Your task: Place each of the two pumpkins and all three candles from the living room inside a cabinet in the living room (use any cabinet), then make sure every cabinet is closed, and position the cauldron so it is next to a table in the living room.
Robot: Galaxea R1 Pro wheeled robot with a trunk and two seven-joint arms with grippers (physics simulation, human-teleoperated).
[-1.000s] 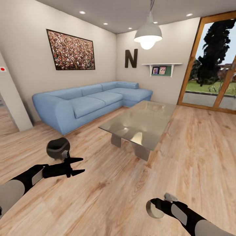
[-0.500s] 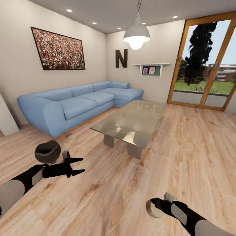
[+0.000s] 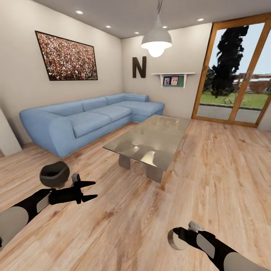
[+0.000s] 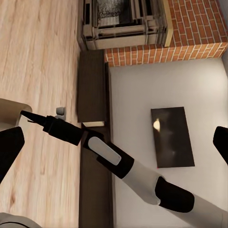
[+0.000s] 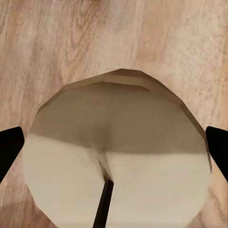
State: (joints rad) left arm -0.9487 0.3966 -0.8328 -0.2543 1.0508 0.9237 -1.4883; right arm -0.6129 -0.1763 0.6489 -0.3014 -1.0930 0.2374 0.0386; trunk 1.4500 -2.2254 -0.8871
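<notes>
Reaching forward, left end effector [image 3: 91, 189] spread wide; right end effector [image 3: 174, 239] clamps candle [image 5: 116, 156]

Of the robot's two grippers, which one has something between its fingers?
The right gripper: a beige candle sits between its fingers. The left gripper stands open and empty beside the black cauldron.

1. The head view is bright and evenly lit — a lit pendant lamp [image 3: 156, 39] and small ceiling spots [image 3: 79, 12] glow, and daylight comes through the glass door [image 3: 233, 71].
2. The table [image 3: 150, 141] top shows pale glare patches.
3. Wide-angle distortion tilts the walls and door frame near the edges.
4. Shadows on the floor [image 3: 210, 169] are soft.
5. The right wrist view shows a candle [image 5: 116, 152] — half shaded, slightly soft.
</notes>
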